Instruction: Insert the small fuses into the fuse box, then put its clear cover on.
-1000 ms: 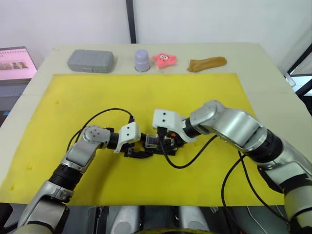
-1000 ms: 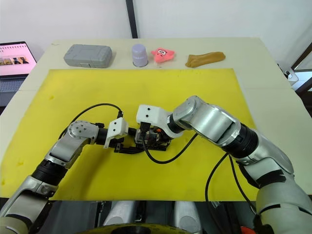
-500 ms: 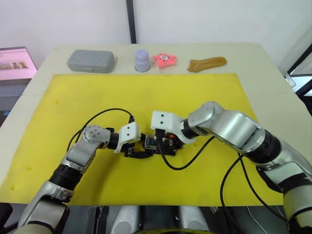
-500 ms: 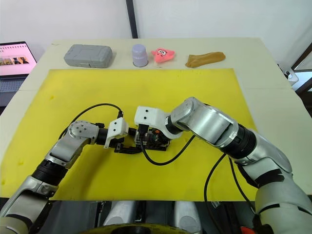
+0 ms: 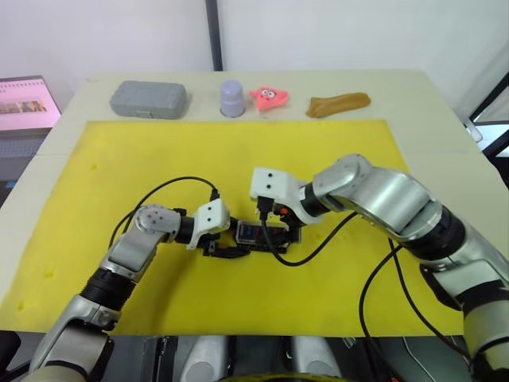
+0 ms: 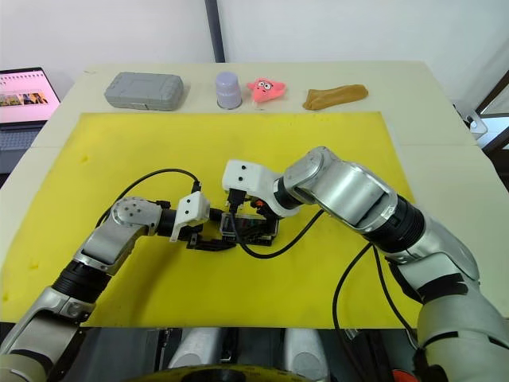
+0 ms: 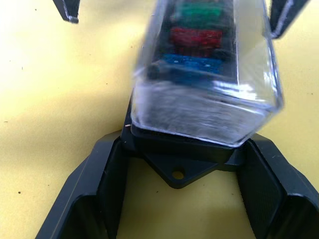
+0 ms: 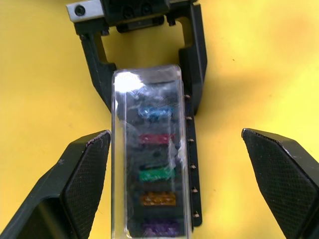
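The black fuse box point(image 7: 179, 167) lies on the yellow mat point(image 5: 103, 159) near the middle. My left gripper point(image 7: 187, 144) is shut on its near end, one finger against each side. The clear cover point(image 8: 149, 149) sits over the box. Through it show small fuses in a row: blue point(image 8: 156, 112), red point(image 8: 157, 138), green point(image 8: 156, 174), orange point(image 8: 158, 199) and purple point(image 8: 159, 229). My right gripper point(image 8: 175, 133) hangs open just over the box point(image 5: 256, 233), its fingers point(image 8: 82, 184) wide apart and clear of the cover.
Along the table's far edge stand a grey case point(image 5: 148, 99), a lilac cup point(image 5: 231, 98), a pink toy point(image 5: 270, 96) and a brown lump point(image 5: 338, 104). A laptop point(image 5: 25, 103) sits off the table to the left. Black cables point(image 5: 314, 251) loop beside the box.
My right gripper has opened wider over the box, leaving the clear cover on it. My left gripper holds the box as before.
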